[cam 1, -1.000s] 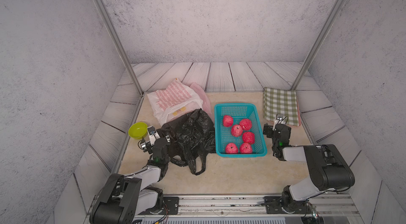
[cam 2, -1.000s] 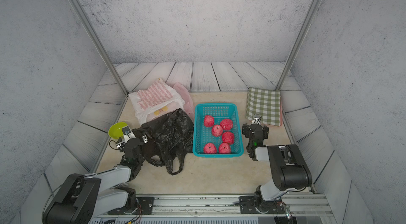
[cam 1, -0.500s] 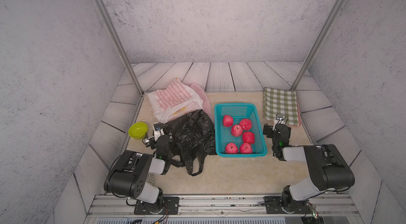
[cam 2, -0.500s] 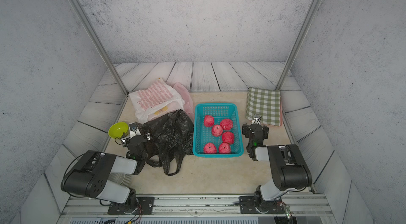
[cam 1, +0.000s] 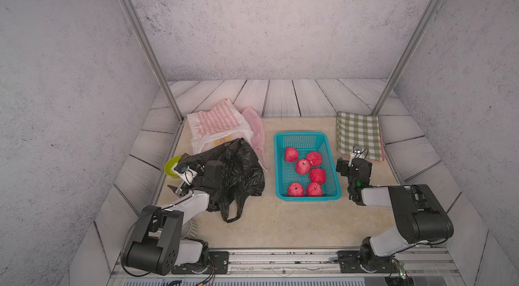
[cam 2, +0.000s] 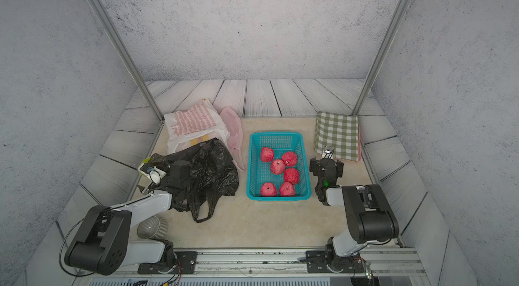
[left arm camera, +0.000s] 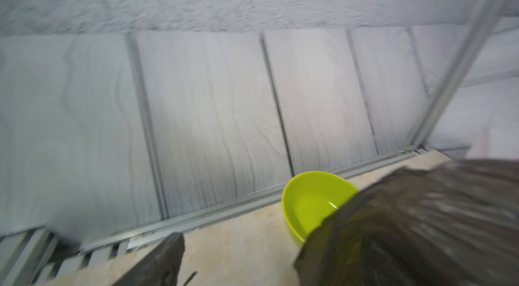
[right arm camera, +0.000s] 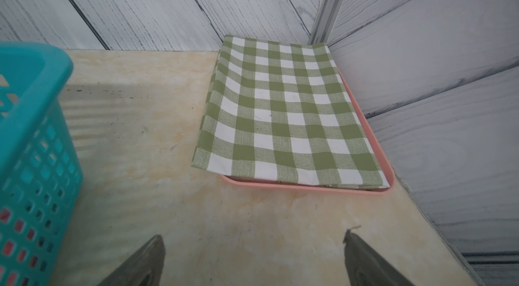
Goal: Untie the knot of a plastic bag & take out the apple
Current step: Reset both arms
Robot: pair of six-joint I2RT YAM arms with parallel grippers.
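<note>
**Front and right lanes open, left side crowded**

Dial centred on the blue basket, twelve toward the back wall. At six, bare table runs wide across the front. At three, the lane to the checked cloth holds only the right gripper, jaws spread. At nine, the black bag leaves a narrow gap. At ten and eleven, the white bag and pink bag crowd the corner. Past the black bag, a green bowl sits at the table edge.

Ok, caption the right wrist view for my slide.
Open right gripper facing a checked cloth on a pink tray, teal basket alongside.
</note>
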